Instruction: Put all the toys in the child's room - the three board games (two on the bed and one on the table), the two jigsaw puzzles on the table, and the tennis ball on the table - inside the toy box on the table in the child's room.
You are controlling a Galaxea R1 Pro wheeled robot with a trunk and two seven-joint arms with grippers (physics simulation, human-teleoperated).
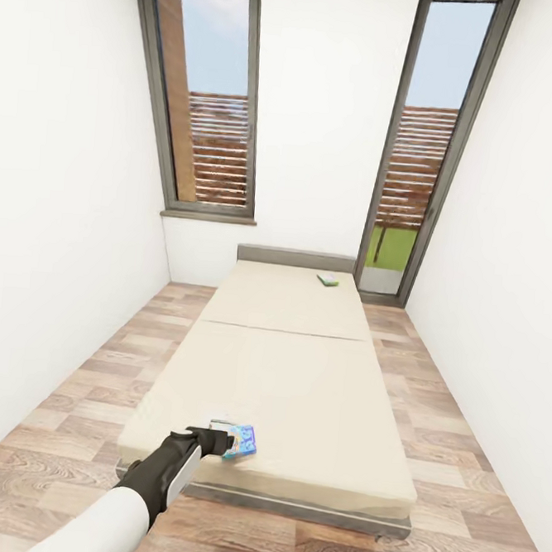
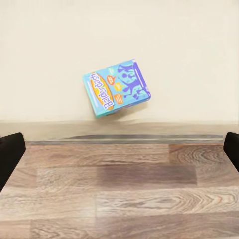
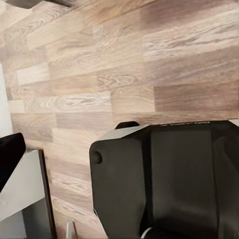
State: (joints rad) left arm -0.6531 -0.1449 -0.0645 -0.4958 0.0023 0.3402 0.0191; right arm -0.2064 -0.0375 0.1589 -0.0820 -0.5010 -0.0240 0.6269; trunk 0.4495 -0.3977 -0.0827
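Lying flat, blue-and-teal board game (image 2: 116, 88); purple figures.

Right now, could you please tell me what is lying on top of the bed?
Two board games: a blue Balderdash box near the foot edge, a small green box by the headboard, on the beige mattress. What lies beneath them is hidden.

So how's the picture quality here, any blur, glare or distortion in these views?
Head view: wide-angle stretch, window frames lean outward; even light, no glare. Left wrist view: board game sharp, its title readable, with a soft shadow on the bed. Right wrist view: floor grain crisp, no blur.
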